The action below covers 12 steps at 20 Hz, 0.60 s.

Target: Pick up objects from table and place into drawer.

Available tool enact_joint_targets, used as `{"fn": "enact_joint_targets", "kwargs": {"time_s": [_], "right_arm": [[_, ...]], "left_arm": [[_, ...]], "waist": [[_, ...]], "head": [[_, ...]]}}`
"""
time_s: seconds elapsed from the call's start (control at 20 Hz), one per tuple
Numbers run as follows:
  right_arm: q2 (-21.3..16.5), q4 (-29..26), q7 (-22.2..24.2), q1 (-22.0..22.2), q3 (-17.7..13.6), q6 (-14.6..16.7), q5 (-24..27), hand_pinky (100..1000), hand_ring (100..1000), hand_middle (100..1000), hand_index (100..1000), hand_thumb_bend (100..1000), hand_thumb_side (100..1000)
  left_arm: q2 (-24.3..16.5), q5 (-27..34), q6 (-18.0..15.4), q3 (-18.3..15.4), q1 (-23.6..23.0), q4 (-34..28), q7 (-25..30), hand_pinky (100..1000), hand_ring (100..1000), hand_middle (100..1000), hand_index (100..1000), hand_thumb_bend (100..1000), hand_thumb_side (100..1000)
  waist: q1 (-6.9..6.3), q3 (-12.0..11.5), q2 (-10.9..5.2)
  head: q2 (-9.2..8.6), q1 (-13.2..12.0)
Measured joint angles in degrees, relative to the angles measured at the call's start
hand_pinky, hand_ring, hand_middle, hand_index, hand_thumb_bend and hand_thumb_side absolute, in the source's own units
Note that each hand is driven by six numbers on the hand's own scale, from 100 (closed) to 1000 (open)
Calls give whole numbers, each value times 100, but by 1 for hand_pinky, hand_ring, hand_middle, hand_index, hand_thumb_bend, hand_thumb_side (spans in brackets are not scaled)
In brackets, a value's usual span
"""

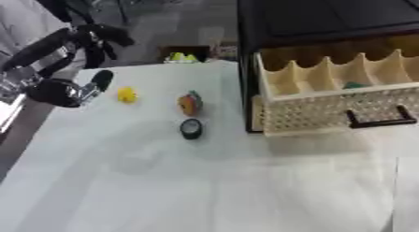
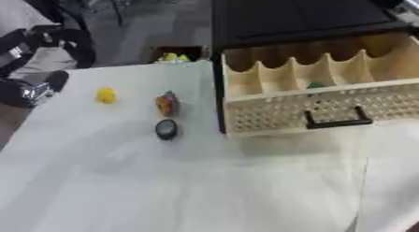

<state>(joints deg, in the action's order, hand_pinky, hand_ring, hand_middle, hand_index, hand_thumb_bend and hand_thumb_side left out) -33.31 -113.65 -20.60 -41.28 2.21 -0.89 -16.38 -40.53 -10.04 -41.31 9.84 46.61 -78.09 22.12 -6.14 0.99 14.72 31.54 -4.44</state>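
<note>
Three small things lie on the white table [image 1: 163, 179]: a yellow one [image 1: 126, 94], an orange and green one [image 1: 190, 104], and a black round one [image 1: 191, 128]. To their right a wooden drawer [image 1: 327, 115] stands pulled out of a black cabinet [image 1: 327, 16], with a black handle [image 1: 378, 121] and wavy dividers. A green thing [image 1: 353, 85] lies in one compartment. My left hand [image 1: 100, 80] hangs at the table's left edge, just left of the yellow thing and apart from it. It holds nothing that I can see.
A dark box [image 1: 182, 54] with yellow-green things in it stands behind the table's far edge. Black gear and a person's white clothing [image 1: 25, 20] fill the upper left. The near half of the table is bare white.
</note>
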Motion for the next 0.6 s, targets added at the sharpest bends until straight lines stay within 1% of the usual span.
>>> {"fn": "enact_joint_targets", "kwargs": {"time_s": [0.05, 0.2, 0.45, 0.6], "right_arm": [[-3, 0, -1, 1, -8, 5, 11, 100, 337, 334, 658, 1000, 592], [-7, 0, -7, 2, -9, 14, 40, 100, 337, 334, 657, 1000, 593], [-7, 0, 2, 2, -10, 29, 47, 100, 335, 332, 654, 1000, 593], [-7, 0, 6, 3, -10, 31, 62, 100, 335, 331, 654, 1000, 595]], "left_arm": [[27, -74, 5, 24, 29, 31, 5, 658, 847, 815, 998, 100, 669], [109, -308, 33, 98, 98, 97, 33, 658, 846, 813, 1000, 100, 690], [248, -673, 84, 234, 203, 166, 84, 659, 839, 799, 997, 100, 767], [333, -909, 113, 287, 269, 259, 113, 672, 850, 816, 1000, 100, 771]], "waist": [[-5, 12, 0], [-8, 51, 0], [-32, 94, 13], [-43, 126, 17]], "head": [[-8, -2], [-12, -5], [-12, -22], [-12, -38]]}}
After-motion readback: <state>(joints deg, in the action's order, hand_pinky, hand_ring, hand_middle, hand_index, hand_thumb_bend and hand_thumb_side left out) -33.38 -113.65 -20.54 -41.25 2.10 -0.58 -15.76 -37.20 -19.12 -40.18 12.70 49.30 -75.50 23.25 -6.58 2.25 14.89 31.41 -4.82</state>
